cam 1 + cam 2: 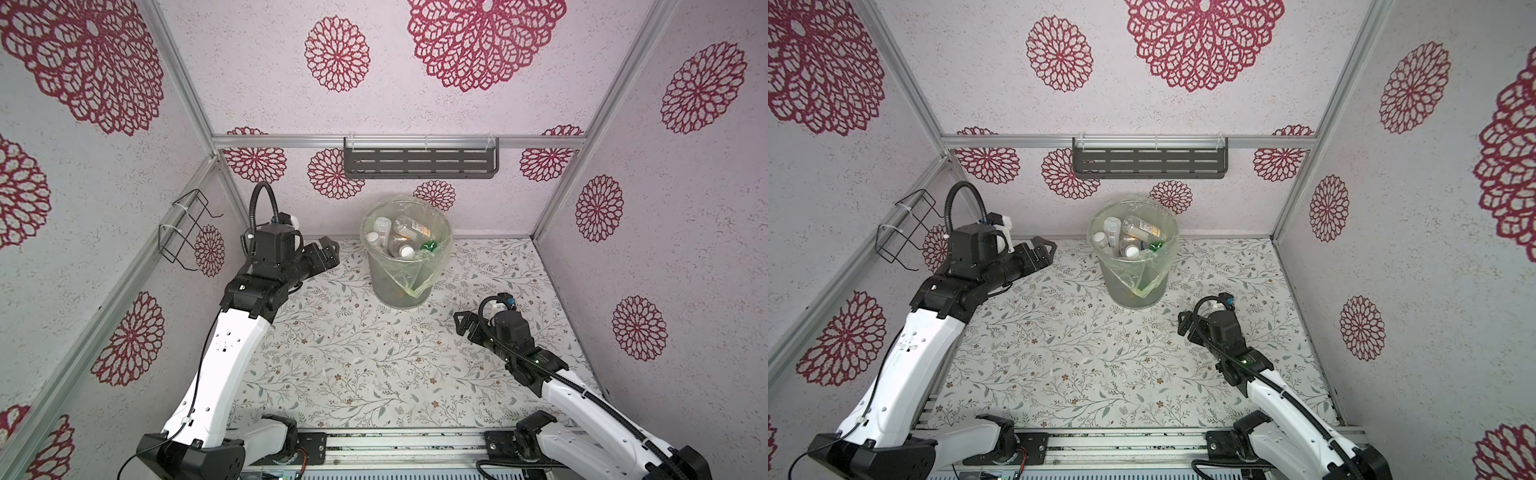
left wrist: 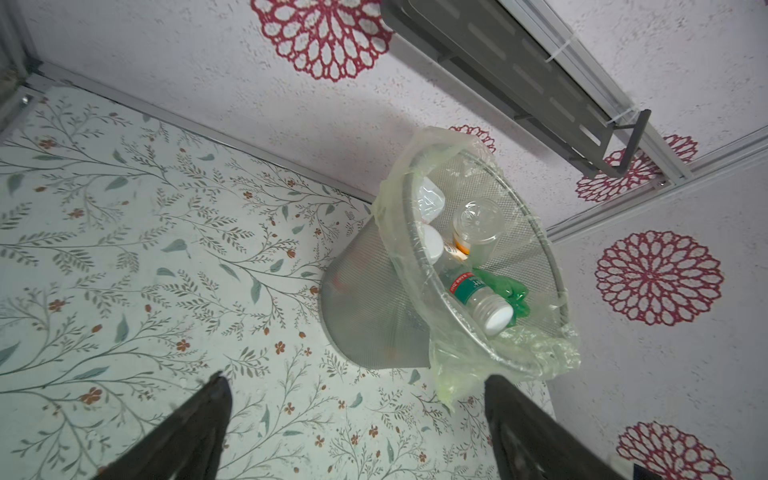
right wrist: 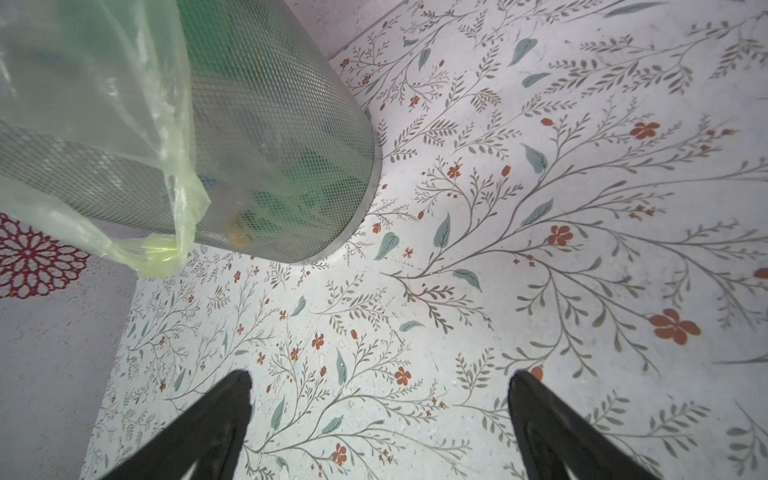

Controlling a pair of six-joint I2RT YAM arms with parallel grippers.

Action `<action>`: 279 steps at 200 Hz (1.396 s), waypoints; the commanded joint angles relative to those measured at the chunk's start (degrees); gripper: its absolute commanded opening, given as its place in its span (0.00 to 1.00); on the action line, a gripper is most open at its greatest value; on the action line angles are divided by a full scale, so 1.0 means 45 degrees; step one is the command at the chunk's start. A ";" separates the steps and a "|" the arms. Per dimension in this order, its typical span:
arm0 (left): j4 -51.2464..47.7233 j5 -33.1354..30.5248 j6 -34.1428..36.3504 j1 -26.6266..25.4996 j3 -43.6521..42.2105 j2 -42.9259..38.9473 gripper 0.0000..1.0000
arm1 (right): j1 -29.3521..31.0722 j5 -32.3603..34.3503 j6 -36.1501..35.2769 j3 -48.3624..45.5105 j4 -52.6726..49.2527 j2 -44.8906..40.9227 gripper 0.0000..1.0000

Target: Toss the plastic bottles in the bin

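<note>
Clear and green plastic bottles (image 1: 409,227) seemingly near-fill the mesh bin (image 1: 395,286); left claw (image 1: 331,251) and right claw (image 1: 459,324) flank it, spread, empty.

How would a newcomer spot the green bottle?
Find the mesh bin with the yellowish liner, standing by the back wall. Inside, near its right rim in both top views, lies the green bottle. It alone on top is green; its neighbours are clear-bodied with white caps.

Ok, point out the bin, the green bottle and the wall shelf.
bin (image 1: 381,291): in a top view, on its lower wall.
green bottle (image 2: 505,289): left wrist view, on its body.
shelf (image 1: 405,157): in a top view, on its slotted panel.
</note>
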 commanded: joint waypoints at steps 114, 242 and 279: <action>0.2181 -0.5017 0.2209 0.0687 -0.5234 -0.1662 0.97 | -0.0044 0.3518 -0.3019 0.0281 0.0825 0.0254 0.99; 0.7263 -0.7119 0.2876 0.2996 -0.9715 -0.1149 0.97 | -0.0216 0.6594 -0.5858 -0.1612 0.3792 -0.1119 0.99; 1.0846 -0.7343 0.3118 0.3425 -1.1511 -0.1038 0.97 | -0.0296 0.6968 -0.6026 -0.1948 0.4109 -0.1235 0.99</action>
